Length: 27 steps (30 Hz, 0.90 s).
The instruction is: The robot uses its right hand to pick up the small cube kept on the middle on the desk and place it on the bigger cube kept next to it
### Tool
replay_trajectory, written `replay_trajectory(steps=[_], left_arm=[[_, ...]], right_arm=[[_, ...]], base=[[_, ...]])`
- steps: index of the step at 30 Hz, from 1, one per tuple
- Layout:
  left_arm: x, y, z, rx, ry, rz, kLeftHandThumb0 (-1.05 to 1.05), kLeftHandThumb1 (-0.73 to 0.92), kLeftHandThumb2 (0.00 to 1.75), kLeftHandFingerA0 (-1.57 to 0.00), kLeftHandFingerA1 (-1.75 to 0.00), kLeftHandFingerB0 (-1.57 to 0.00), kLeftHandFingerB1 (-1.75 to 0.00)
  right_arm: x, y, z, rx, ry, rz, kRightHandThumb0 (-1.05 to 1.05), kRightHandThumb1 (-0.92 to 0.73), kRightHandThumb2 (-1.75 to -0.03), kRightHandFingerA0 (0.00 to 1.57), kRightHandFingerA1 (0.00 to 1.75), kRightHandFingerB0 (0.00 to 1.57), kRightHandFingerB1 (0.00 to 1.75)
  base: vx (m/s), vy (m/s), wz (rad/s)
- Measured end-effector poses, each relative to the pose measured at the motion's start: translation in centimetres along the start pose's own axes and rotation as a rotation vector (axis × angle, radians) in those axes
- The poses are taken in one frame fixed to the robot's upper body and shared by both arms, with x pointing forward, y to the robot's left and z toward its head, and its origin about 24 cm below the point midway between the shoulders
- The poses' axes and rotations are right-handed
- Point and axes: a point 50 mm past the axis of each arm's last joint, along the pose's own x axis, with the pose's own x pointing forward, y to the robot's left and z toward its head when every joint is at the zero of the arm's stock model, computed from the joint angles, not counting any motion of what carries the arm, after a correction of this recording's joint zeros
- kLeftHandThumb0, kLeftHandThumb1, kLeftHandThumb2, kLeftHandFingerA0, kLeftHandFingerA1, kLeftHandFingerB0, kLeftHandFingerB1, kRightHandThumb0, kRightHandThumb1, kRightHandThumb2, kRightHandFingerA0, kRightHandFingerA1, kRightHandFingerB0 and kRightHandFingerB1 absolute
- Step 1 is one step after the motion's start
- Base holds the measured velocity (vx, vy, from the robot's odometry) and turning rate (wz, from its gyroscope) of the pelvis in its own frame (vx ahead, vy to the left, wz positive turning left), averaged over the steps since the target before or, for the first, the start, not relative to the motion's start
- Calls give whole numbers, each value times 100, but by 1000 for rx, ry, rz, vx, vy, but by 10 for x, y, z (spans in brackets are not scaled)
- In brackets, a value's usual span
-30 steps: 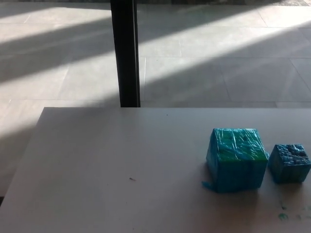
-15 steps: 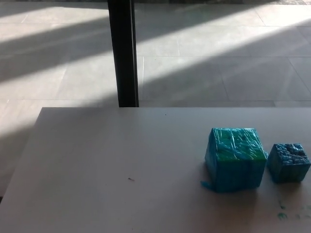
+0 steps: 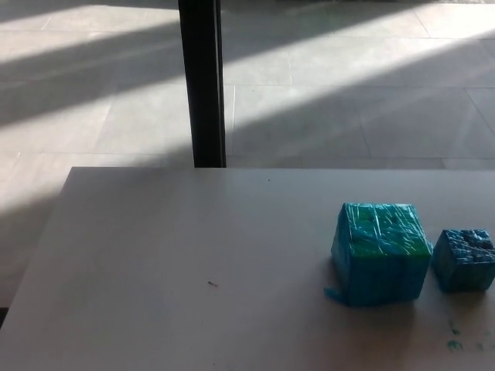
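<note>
A: Fingers? We can't tell wide or narrow, neither of our hands shows in the head view.

B: Agreed, no arm either. Nearest stuff?

A: Small greenish smears (image 3: 454, 345) on the desk (image 3: 193, 255) at lower right, close to the bottom edge. Tiny dark speck (image 3: 212, 284) left of centre on the bare top.

B: Cubes next.

A: Small cube (image 3: 464, 260), blue, wrapped in crinkled tape, sits flat on the desk at the right edge of the picture. Bigger cube (image 3: 381, 252) just beside it on our left, narrow gap between them, not touching. Blue sides, green showing through on its top face. Loose tape flap (image 3: 333, 294) sticks out at its lower left corner.

B: Anything on top of it?

A: We see its top face whole; the small one is on the desk.

B: Beyond?

A: Dark vertical post (image 3: 203, 81) behind the desk's far edge, then tiled floor (image 3: 348, 85) with slanting bands of sunlight and shadow.
</note>
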Motion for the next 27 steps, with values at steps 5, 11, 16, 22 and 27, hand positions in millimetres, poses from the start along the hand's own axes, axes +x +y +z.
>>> replay_trajectory(steps=[5,11,16,22,27], left_arm=[[1,-1,2,3,1,-4,-94,63,79,-34,-54,-23,-40],[1,-1,2,7,1,-12,-89,78,64,-35,-51,-26,-35],[1,-1,2,8,1,-16,-88,78,64,-34,-49,-25,-34],[1,-3,5,18,-12,-24,-89,78,63,-36,-49,-26,-34],[1,-3,5,20,-12,-26,-88,78,64,-34,-47,-25,-34]], right_arm=[[8,32,-3,-63,27,157,-63,-90,-66,40,50,18,32],[14,63,-19,-182,73,340,-59,-65,-60,44,46,29,32],[17,79,-27,-295,101,459,-35,-46,-101,3,51,0,49],[19,90,-33,-485,122,552,-88,-52,-84,0,9,3,0],[19,101,-39,-600,135,606,-84,-45,-76,0,0,0,4]], base=[[0,0,0],[0,0,0],[0,0,0],[0,0,0],[0,0,0]])
